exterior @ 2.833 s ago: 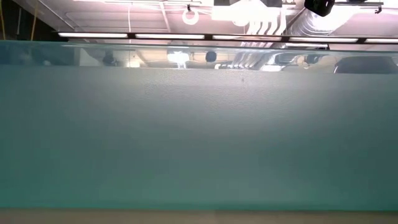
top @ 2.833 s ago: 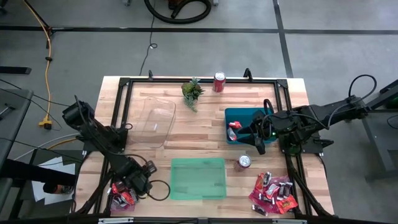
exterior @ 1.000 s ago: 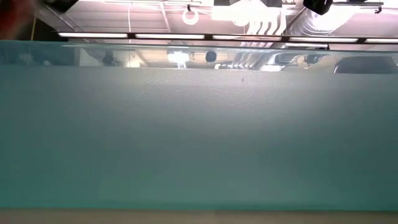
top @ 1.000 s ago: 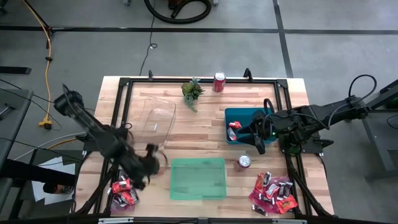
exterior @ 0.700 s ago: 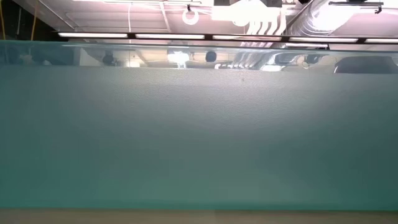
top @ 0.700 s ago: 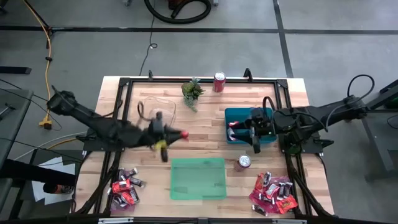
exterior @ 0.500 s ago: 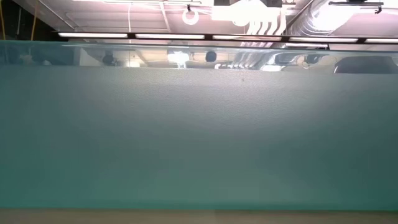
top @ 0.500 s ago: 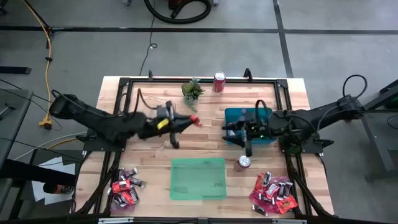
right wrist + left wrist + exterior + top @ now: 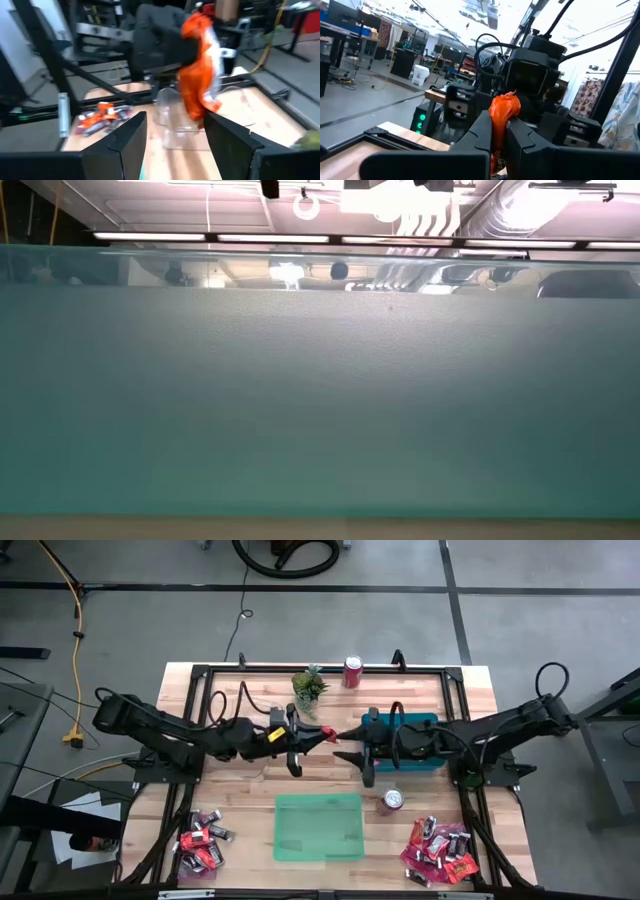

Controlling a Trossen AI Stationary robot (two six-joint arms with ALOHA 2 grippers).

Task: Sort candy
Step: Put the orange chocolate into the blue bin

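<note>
Carried to mid-table, candy (image 9: 328,732) sits pinched in left hand (image 9: 322,734).

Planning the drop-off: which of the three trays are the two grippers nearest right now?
The blue tray, right behind the right gripper. The left gripper holds the red-orange candy beside it; the green tray lies nearer the front, the clear tray farther left.

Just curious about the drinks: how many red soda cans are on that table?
2. One can stands at the table's far edge beside the plant; the other stands right of the green tray.
</note>
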